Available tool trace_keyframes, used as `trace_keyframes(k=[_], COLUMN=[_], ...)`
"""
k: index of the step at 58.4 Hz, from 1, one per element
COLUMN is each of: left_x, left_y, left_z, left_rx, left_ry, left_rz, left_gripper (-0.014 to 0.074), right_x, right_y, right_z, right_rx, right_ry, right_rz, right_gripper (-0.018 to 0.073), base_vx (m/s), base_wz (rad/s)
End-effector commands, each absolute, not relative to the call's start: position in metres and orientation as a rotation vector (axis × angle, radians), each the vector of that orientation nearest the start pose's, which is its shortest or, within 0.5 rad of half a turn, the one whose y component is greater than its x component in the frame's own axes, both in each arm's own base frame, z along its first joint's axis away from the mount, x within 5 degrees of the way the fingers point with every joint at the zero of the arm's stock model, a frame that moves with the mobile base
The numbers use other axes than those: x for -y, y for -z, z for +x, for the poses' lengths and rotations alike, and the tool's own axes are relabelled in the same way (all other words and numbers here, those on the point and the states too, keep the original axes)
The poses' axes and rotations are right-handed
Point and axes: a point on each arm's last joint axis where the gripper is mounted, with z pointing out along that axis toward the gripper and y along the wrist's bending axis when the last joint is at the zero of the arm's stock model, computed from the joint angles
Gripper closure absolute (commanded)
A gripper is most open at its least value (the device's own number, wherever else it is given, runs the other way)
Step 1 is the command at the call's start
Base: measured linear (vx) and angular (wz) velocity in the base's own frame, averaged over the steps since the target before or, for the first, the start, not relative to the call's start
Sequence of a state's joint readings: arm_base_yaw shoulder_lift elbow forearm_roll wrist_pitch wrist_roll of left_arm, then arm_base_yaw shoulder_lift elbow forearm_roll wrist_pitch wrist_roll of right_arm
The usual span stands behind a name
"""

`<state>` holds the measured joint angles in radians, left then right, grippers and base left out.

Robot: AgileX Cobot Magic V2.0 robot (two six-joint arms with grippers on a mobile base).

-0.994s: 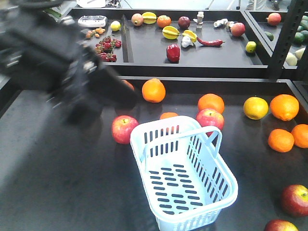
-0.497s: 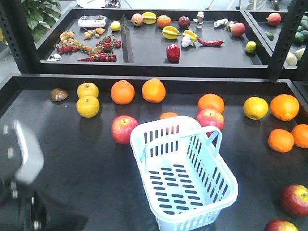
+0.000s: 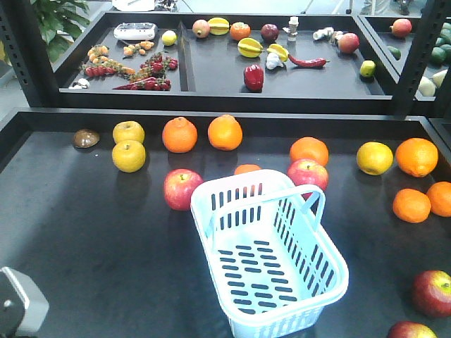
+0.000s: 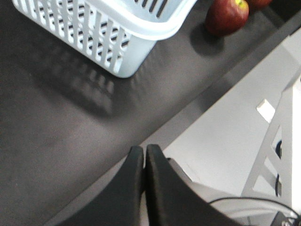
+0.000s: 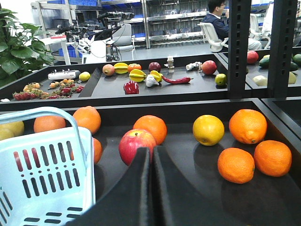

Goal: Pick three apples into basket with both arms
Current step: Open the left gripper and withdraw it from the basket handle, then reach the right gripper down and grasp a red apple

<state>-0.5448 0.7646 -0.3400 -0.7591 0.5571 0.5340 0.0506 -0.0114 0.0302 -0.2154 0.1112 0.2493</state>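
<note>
The pale blue basket (image 3: 278, 267) stands mid-table with nothing in it. Two dark maroon apples lie at the table's near right corner, one (image 3: 431, 292) beside the other (image 3: 410, 329). The left wrist view shows one of them (image 4: 226, 14) past the basket's corner (image 4: 141, 28). My left gripper (image 4: 144, 149) is shut and empty above the table's front edge, well short of both. My right gripper (image 5: 151, 150) is shut and empty, low over the table, right of the basket (image 5: 47, 165). In the front view only a grey casing part of the left arm (image 3: 17, 306) shows.
Two brighter pinkish-red apples flank the basket's far end, one left (image 3: 182, 189), one right (image 3: 307, 172); the right one (image 5: 137, 143) sits well beyond my right fingertips. Oranges (image 3: 411, 205) and yellow fruit (image 3: 129, 155) are scattered around. A rear tray (image 3: 211, 70) holds assorted produce.
The left arm has swept from the upper left of the front view down to the bottom-left corner, uncovering the fruit on the left. Basket and fruit have not moved.
</note>
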Motion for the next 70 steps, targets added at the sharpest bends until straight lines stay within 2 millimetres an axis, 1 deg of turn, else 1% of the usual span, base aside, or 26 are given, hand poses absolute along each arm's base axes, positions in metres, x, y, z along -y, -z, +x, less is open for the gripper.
trace_keyframes(k=[1,7,14,26,30,33,37,42,45,47,51,54,59,63,66,69,70], left_x=[0.097,0.098,0.099,0.099,0.099,0.099,0.099,0.099,0.099,0.099,0.099,0.099,0.099,0.099,0.099,0.099,0.099], left_y=[-0.237,-0.237,-0.239,-0.239,-0.239,-0.239,-0.239,-0.239,-0.239,-0.239,-0.239,-0.239,-0.239,-0.239,-0.239,-0.239,-0.239], left_z=[0.098,0.097,0.097,0.097,0.097,0.097,0.097,0.097,0.097,0.097,0.097,0.097,0.097,0.097,0.097,0.097,0.097], left_rx=[-2.246,-2.248,-2.251,-2.251,-2.251,-2.251,-2.251,-2.251,-2.251,-2.251,-2.251,-2.251,-2.251,-2.251,-2.251,-2.251,-2.251], left_ry=[0.794,0.807,0.868,0.867,0.867,0.867,0.867,0.867,0.867,0.867,0.867,0.867,0.867,0.868,0.867,0.867,0.867], left_rz=[0.596,0.587,0.530,0.532,0.532,0.532,0.532,0.532,0.532,0.532,0.532,0.532,0.532,0.532,0.531,0.531,0.531], left_gripper=[0.0603,0.0603,0.0603,0.0603,0.0603,0.0603,0.0603,0.0603,0.0603,0.0603,0.0603,0.0603,0.0603,0.0603,0.0603,0.0603,0.0603], right_x=[-0.002,-0.002,-0.002,-0.002,-0.002,-0.003,-0.003,-0.002,-0.001,-0.001,-0.001,-0.001,-0.003,-0.005,-0.006,-0.007,-0.007], right_y=[-0.197,-0.197,-0.197,-0.197,-0.198,-0.200,-0.203,-0.207,-0.207,-0.207,-0.207,-0.209,-0.223,-0.240,-0.258,-0.276,-0.278], right_z=[0.056,0.056,0.056,0.056,0.056,0.056,0.056,0.055,0.055,0.055,0.055,0.055,0.052,0.047,0.043,0.040,0.041], right_rx=[-1.540,-1.540,-1.540,-1.540,-1.532,-1.509,-1.464,-1.391,-1.365,-1.351,-1.332,-1.331,-1.376,-1.450,-1.507,-1.612,-1.658], right_ry=[-0.045,-0.045,-0.045,-0.045,-0.081,-0.154,-0.298,-0.547,-0.659,-0.718,-0.779,-0.783,-0.746,-0.657,-0.574,-0.468,-0.432], right_rz=[-0.014,-0.014,-0.014,-0.014,0.016,0.076,0.198,0.419,0.526,0.582,0.640,0.642,0.589,0.492,0.412,0.332,0.313], right_gripper=[0.0565,0.0565,0.0565,0.0565,0.0565,0.0565,0.0565,0.0565,0.0564,0.0564,0.0564,0.0564,0.0564,0.0564,0.0564,0.0564,0.0564], base_vx=[0.00,0.00,0.00,0.00,0.00,0.00,0.00,0.00,0.00,0.00,0.00,0.00,0.00,0.00,0.00,0.00,0.00], base_wz=[0.00,0.00,0.00,0.00,0.00,0.00,0.00,0.00,0.00,0.00,0.00,0.00,0.00,0.00,0.00,0.00,0.00])
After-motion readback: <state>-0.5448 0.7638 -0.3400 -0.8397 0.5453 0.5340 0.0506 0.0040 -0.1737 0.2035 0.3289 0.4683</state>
